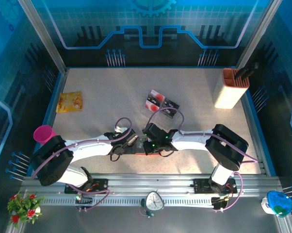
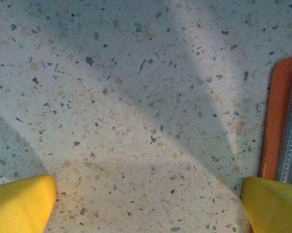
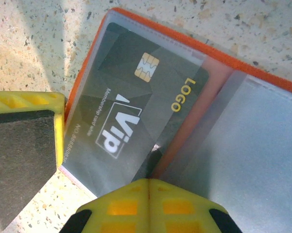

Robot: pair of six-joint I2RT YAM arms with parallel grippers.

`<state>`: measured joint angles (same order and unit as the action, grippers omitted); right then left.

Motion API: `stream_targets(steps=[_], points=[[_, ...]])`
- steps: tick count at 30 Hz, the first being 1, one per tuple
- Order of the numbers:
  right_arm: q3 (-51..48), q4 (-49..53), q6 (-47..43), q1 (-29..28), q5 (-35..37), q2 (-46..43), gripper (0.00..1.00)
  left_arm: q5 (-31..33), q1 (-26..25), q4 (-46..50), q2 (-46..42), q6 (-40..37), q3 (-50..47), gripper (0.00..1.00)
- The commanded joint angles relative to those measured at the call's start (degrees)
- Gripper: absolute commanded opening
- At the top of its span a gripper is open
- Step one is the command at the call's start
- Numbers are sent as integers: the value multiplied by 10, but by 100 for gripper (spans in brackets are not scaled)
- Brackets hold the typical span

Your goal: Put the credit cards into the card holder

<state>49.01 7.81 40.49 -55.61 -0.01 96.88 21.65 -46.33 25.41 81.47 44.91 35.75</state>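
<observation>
Leftmost, the left gripper (image 2: 146,206) sits low over the table (image 2: 112,97) with its fingers spread wide, one fingertip at the edge of the holder (image 2: 276,121). The holder lies open near the arms, a black card (image 3: 131,116) tucked in a clear pocket. At that pocket's near edge the right gripper (image 3: 148,194) has its fingers pressed together. Loose cards (image 1: 160,103) lie farther back.

My speckled table (image 1: 112,92) sits inside blue circuit-print walls (image 1: 151,19). Aluminium rail (image 1: 175,182) runs along the table's near edge.
</observation>
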Motion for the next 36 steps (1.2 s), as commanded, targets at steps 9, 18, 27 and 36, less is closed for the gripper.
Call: stream_targets(steps=[9,18,27,36], points=[[-8,33,-14,15,9,-83,1,25,4,57,-44,1,-1,99],[-81,31,-16,91,6,-221,15,21,6,78,-124,1,29,99],[-118,2,-23,128,-28,-232,17,-61,4,-1,-121,-6,49,99],[-115,-35,-24,129,-56,-172,10,-55,-38,-4,-40,1,84,99]])
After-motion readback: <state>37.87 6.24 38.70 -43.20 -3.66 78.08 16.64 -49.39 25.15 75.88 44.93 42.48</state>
